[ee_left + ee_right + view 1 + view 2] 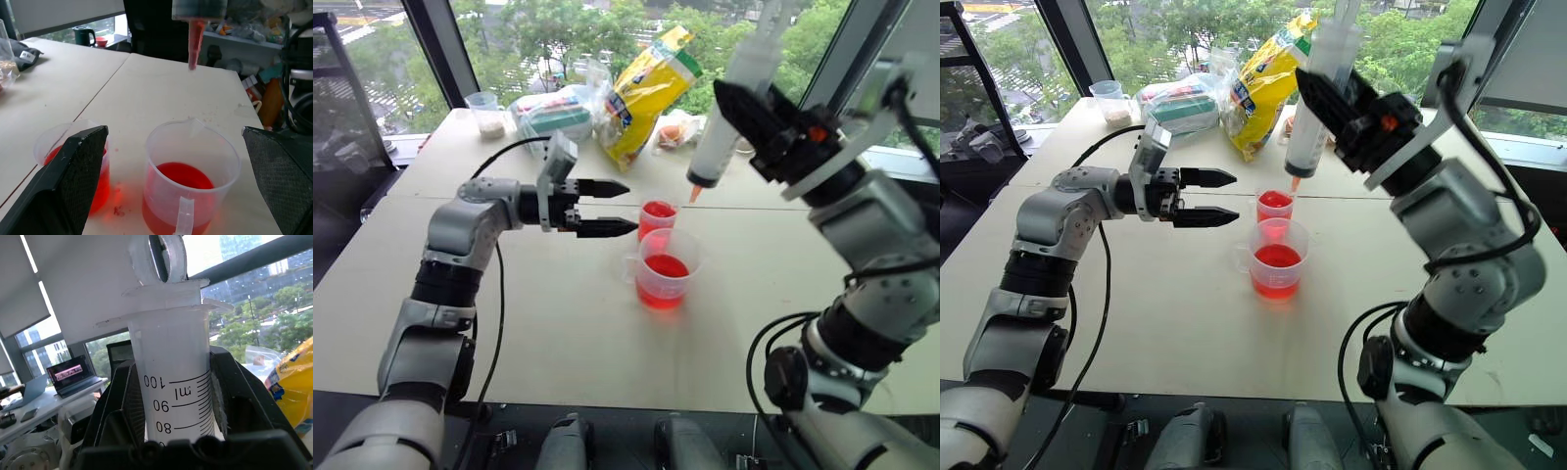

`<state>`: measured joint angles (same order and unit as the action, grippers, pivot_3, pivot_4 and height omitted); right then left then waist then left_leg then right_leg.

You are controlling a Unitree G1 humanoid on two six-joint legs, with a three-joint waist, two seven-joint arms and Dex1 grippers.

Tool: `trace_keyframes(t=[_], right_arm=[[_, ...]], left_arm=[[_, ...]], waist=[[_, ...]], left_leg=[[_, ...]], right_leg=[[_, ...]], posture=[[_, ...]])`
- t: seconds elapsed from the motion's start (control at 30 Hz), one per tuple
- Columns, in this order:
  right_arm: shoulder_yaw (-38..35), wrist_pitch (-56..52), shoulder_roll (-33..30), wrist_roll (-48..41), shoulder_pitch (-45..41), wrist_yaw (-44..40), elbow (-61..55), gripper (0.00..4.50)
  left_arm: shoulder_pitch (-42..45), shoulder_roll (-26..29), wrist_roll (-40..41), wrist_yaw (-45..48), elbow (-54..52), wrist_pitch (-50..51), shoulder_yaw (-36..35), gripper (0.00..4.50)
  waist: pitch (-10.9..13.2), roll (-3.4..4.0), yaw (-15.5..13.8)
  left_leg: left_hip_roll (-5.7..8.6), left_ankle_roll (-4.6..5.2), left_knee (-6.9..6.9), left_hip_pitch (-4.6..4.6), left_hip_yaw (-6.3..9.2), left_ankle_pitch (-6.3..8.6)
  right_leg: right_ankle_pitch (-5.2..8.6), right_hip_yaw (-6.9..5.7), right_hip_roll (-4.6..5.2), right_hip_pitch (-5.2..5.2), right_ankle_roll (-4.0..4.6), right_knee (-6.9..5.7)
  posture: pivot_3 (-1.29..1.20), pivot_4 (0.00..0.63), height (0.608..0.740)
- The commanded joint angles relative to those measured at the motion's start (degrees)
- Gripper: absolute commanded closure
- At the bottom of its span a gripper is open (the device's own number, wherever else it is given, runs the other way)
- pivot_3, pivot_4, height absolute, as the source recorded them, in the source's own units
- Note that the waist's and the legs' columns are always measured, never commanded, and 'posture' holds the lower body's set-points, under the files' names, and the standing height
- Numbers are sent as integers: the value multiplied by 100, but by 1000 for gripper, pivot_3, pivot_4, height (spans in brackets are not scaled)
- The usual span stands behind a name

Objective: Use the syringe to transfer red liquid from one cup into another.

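Place: office or lab room, upper floor.
Windows: large panes with dark frames (440,49) across the top of the head views; treetops (1205,24) and a street below.
Desks: laptop (73,377) on a white desk at the lower left of the right wrist view, roller blinds (22,289) above it.
Bench: pale table (558,323); snack bags (646,93) at its far edge.
Clutter: kettle (83,35) upper left of the left wrist view, crowded shelf (254,36) upper right.

The robot's arms are silver-grey shells with black joints and looping black cables; each end effector (607,207) has two black tapered fingers.
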<state>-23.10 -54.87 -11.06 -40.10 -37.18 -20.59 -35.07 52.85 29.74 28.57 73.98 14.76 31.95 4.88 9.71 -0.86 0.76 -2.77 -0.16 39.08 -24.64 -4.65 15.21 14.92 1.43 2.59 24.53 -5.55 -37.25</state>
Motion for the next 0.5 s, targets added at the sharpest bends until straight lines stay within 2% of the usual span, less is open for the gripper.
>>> trace_keyframes(t=[0.03, 0.27, 0.5], right_arm=[[820, 1283, -33, 656, 838, -332, -198, 3083], [1875, 3243, 3, 1757, 2186, -611, 488, 3083], [2308, 3926, 28, 2064, 2708, -562, 698, 3083]], left_arm=[[230, 40, -21, 126, 20, -78, -62, 0], [300, 87, -56, 234, 3, -2, -53, 0], [321, 66, -68, 224, -2, 4, -51, 0]], waist=[[0, 0, 7], [0, 0, 23], [0, 0, 12]], left_leg=[[1, 0, -1, 0, -1, 0], [-1, 0, 0, 10, 3, 0], [-1, -1, 1, 11, 4, -1]], right_leg=[[0, 0, 0, 1, 0, 0], [1, 2, -6, -3, 0, -4], [1, 2, -6, -4, 1, -5]], posture=[[0, 150, 740], [0, 150, 740], [0, 150, 740]])
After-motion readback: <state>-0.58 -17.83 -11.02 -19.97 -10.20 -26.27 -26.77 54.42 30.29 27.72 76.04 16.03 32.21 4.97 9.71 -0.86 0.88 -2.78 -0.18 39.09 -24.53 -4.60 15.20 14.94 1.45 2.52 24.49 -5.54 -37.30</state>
